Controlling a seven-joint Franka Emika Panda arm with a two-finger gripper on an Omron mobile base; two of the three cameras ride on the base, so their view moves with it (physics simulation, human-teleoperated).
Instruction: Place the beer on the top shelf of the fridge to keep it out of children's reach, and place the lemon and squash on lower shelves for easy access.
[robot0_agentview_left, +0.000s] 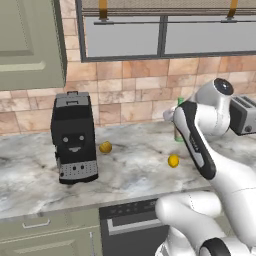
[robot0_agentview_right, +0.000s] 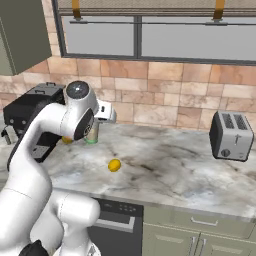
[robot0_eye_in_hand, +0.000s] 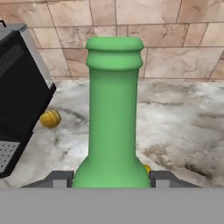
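Note:
The beer, a green glass bottle, stands upright between my fingertips, and my gripper is shut on its shoulder below the long neck. From the base views the beer sits at the back of the counter, mostly hidden by my arm. The bright yellow lemon lies on the counter in front of it. The duller squash rests by the coffee machine. Whether the bottle's base touches the counter I cannot tell. The fridge and its shelves are out of view.
A black coffee machine stands at the left of the marble counter. A silver toaster stands at the right. A tiled wall and a window rise behind, and a cabinet hangs at upper left.

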